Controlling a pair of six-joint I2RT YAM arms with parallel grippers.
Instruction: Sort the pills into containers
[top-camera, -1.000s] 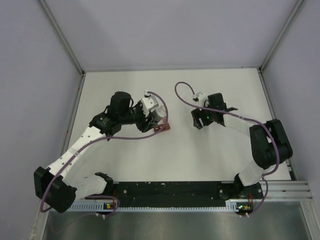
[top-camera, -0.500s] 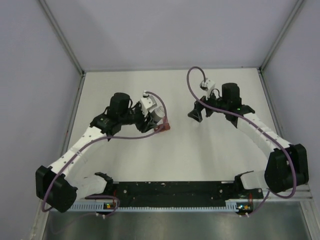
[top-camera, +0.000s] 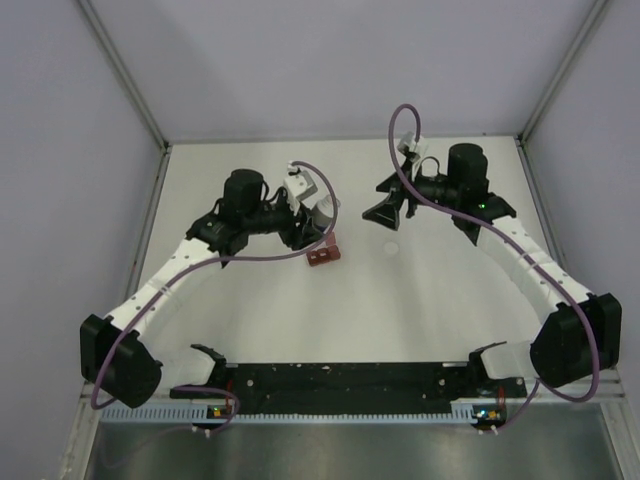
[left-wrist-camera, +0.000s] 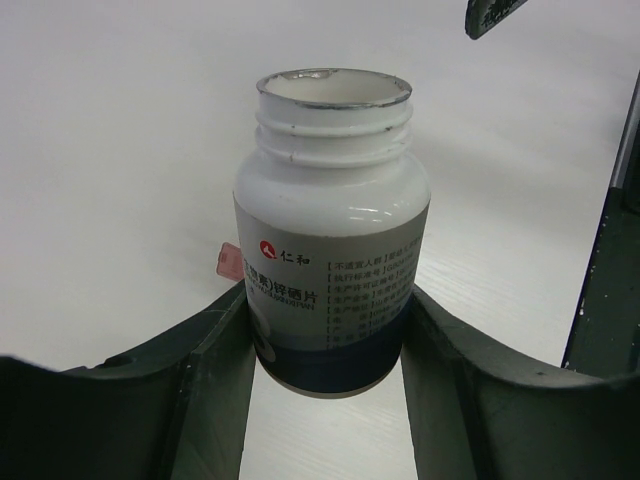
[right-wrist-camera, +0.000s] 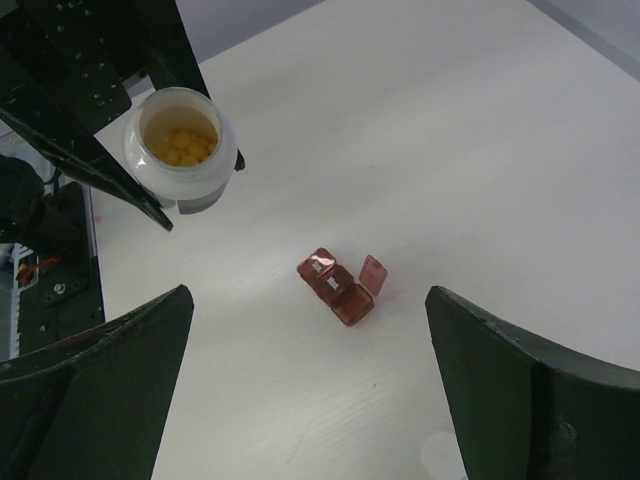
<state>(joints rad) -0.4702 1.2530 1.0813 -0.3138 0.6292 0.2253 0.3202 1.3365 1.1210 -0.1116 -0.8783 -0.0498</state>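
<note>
Reaching from the near left corner toward the middle of the table (top-camera: 430, 310), the left arm is bent at the elbow. The left gripper (top-camera: 308, 225) is clamped on the lower body of a white bottle (left-wrist-camera: 330, 250), open at the top, with yellow pills (right-wrist-camera: 182, 143) inside. The right arm rises from the near right corner, and the right gripper (top-camera: 388, 212) hangs above the table with its fingers wide apart, holding nothing. The containers (right-wrist-camera: 340, 287), a red-brown strip with one small lid standing up, lie near the middle of the table, just beside the left gripper on its near side.
</note>
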